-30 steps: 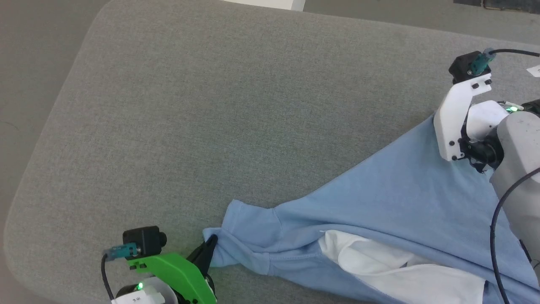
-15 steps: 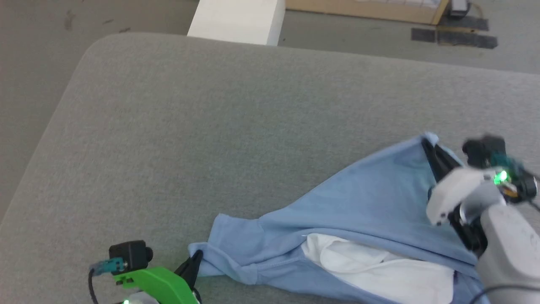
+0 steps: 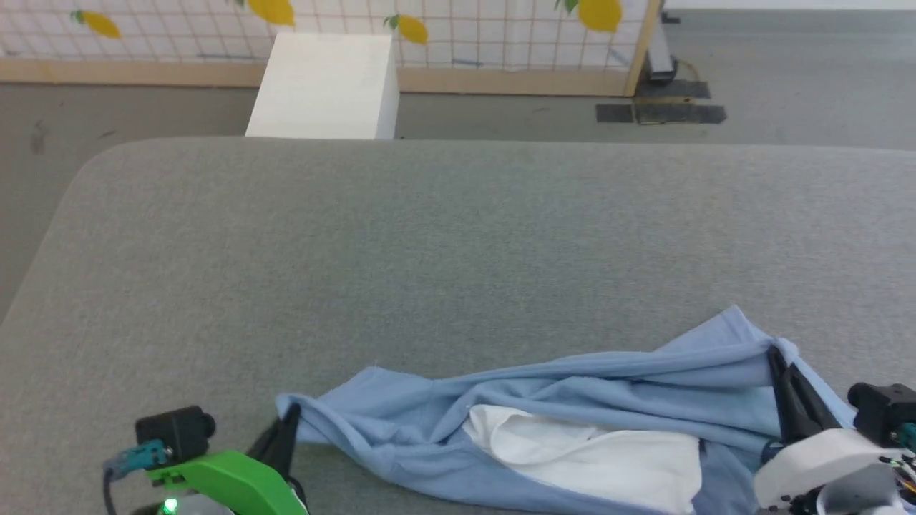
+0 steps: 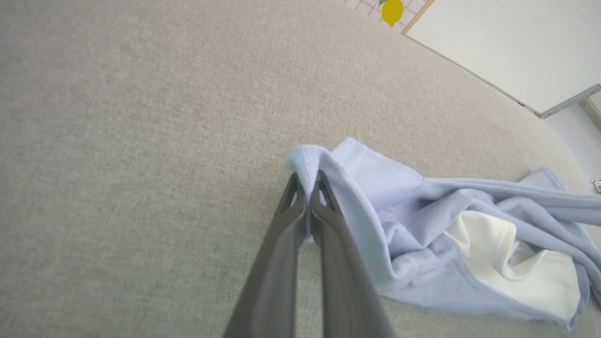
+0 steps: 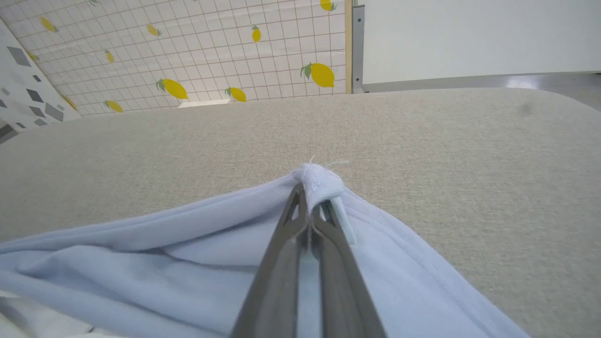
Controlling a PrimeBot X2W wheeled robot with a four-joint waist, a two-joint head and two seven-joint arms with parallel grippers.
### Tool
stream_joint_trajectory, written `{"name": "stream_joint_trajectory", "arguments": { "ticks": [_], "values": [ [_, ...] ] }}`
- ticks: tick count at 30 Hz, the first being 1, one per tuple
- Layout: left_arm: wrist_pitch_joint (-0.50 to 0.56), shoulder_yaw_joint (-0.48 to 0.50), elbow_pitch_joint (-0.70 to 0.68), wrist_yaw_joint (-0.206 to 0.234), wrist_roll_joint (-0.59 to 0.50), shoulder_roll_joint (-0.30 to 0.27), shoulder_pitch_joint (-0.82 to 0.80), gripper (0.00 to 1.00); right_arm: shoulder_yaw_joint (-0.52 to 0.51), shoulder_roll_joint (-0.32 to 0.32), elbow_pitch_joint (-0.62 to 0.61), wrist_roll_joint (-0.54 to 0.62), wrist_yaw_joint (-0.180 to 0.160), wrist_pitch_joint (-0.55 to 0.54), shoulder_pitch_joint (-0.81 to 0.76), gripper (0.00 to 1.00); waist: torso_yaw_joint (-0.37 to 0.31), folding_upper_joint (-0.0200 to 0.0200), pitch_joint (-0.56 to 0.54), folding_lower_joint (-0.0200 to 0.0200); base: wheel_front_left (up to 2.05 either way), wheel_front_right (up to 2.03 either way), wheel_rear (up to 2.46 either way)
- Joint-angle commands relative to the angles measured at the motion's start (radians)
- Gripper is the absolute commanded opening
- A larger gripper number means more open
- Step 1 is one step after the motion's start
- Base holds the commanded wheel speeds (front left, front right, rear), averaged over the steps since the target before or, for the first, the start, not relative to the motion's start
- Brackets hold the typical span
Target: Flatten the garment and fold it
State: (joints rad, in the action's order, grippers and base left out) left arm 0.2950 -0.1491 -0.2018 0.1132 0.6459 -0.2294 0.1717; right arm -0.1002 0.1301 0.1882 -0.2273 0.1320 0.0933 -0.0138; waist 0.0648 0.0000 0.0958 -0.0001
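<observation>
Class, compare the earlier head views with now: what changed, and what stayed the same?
The right claw closed on the far right corner of the garment, and the cloth bunched into folds. The head camera tilted up. The left claw stayed shut on the left end.

no readable text, no labels, brands, numbers or signs legible

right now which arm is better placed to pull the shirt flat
Left, probably: left gripper and right gripper both clamp the shirt, but the left shows wide bare cushion beside it to pull toward.
</observation>
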Motion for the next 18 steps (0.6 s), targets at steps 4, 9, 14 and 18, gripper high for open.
{"name": "stream_joint_trajectory", "arguments": {
  "ticks": [4,9,14,18],
  "values": [
    [-0.052,0.018,-0.024,-0.032,-0.041,-0.04,-0.091,0.0,-0.051,-0.002,-0.18,0.043,-0.001,-0.096,-0.045,0.0,-0.052,0.0,-0.041,0.0001,0.0,0.0,0.0],
    [-0.051,0.027,-0.032,-0.088,-0.059,-0.095,-0.286,0.0,-0.084,0.082,-0.376,0.063,-0.001,-0.233,0.012,0.0,-0.07,0.0,-0.037,0.0001,0.0,0.0,0.0],
    [-0.021,0.047,-0.036,-0.105,-0.006,-0.086,-0.488,0.0,-0.072,0.208,-0.453,0.054,-0.001,-0.349,0.153,0.0,-0.085,0.0,0.008,0.0001,0.0,0.0,0.0],
    [-0.001,0.057,-0.003,-0.113,0.01,-0.088,-0.673,0.0,-0.025,0.308,-0.466,0.023,-0.001,-0.431,0.313,0.0,-0.095,0.0,0.068,0.0001,0.0,0.0,0.0]
  ]
}}
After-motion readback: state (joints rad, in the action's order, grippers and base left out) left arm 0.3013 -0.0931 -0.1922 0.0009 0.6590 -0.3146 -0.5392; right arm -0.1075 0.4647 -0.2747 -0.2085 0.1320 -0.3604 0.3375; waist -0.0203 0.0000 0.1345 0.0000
